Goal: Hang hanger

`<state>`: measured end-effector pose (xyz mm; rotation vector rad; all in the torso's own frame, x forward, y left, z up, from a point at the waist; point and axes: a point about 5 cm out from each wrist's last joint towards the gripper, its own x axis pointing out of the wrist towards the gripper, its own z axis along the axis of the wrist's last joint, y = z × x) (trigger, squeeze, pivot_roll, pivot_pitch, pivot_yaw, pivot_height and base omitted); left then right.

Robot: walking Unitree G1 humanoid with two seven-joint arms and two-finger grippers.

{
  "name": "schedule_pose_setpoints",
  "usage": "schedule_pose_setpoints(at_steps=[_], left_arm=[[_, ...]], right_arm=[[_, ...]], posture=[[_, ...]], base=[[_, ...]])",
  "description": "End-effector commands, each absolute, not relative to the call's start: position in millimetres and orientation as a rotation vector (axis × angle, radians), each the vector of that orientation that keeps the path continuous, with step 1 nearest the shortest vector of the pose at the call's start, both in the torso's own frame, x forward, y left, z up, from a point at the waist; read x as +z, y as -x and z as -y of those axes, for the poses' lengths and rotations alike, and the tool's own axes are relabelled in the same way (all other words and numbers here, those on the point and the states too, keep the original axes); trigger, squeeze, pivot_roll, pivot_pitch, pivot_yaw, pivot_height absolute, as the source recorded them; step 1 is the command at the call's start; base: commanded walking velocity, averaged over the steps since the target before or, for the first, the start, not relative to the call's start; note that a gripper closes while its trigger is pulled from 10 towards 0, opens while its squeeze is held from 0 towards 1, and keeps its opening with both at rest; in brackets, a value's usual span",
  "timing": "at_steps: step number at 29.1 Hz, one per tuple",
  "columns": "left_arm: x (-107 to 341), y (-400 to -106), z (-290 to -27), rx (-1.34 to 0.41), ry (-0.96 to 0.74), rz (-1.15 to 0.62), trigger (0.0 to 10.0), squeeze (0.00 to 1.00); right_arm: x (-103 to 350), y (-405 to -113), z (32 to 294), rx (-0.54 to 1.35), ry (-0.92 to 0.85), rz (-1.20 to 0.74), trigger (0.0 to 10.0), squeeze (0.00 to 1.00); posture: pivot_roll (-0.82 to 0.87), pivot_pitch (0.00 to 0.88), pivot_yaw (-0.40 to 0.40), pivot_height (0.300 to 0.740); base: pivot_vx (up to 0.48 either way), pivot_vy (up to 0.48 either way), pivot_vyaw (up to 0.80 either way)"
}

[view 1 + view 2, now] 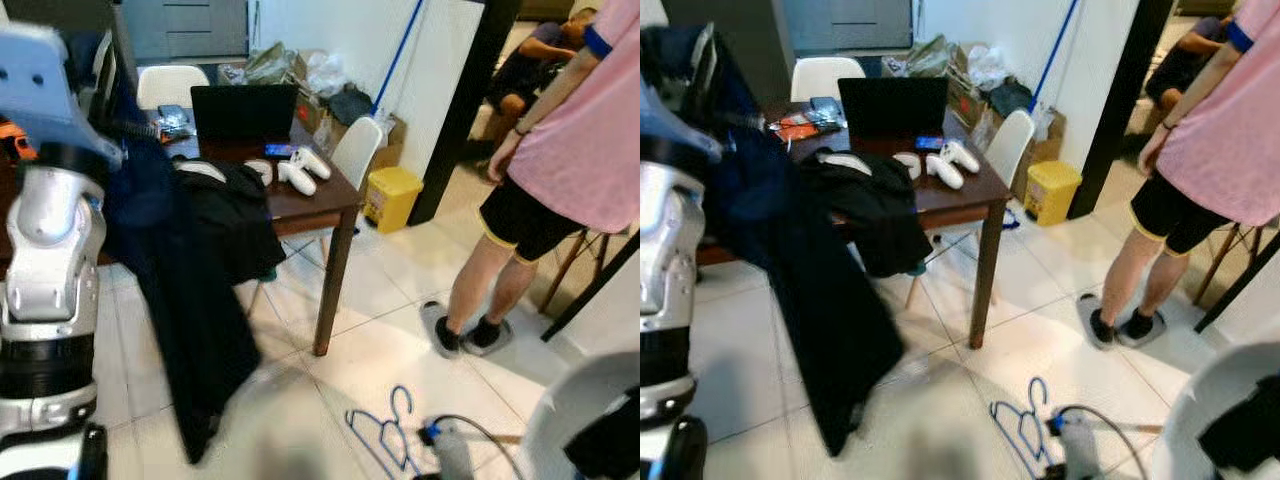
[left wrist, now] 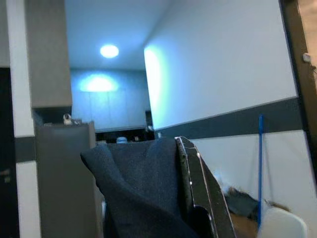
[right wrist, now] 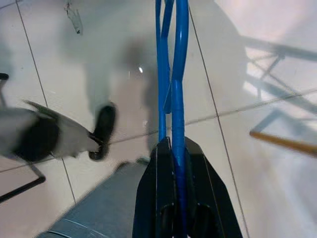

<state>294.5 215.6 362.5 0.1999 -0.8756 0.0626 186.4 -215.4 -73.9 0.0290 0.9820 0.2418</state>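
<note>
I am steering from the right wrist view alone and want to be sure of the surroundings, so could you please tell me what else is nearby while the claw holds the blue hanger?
Observer: A person in a pink shirt and dark shorts stands on the tiles ahead, on the robot's right.
Operator: Thank you. Is any furniture close?
Observer: Yes, a brown wooden table stands ahead with a black laptop on it.
Operator: And what is the left arm doing?
Observer: The left claw is raised with a dark garment draped over it, hanging almost to the floor.
Operator: Where does my hanger sit in the head view?
Observer: The blue hanger hangs low over the tiles from the right claw.
</note>
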Motion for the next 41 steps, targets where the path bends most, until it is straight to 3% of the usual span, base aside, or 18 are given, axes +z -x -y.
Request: schedule_pose_setpoints(at_steps=[1,10,26,35,41], left_arm=[[377,-285,-224,0.095,-0.217,0.925,10.0,0.0],[399,-274,-218,0.073,-0.213,0.956,10.0,0.0],[412,-273,-185,-0.062,-0.158,0.983,10.0,0.0],[413,-273,-179,-0.074,-0.132,0.978,10.0,0.0],[416,-272,-187,-0.025,-0.15,0.984,10.0,0.0]], right_arm=[[-71,-194,208,0.268,-0.03,-0.957,10.0,0.0],[-71,-194,210,0.239,-0.03,-0.953,10.0,0.0],[-72,-193,211,0.203,-0.038,-0.955,10.0,0.0],[-72,-193,212,0.202,-0.01,-0.965,10.0,0.0],[-72,-194,213,0.218,0.037,-0.972,10.0,0.0]], posture=[[0.09,0.0,-0.077,0.74],[0.09,0.0,-0.074,0.74],[0.09,0.0,-0.073,0.74],[0.09,0.0,-0.075,0.74],[0.09,0.0,-0.076,0.74]], base=[[0.296,0.0,0.79],[0.295,0.0,0.62],[0.291,0.0,0.0],[0.287,0.0,-0.78],[0.279,0.0,0.0]])
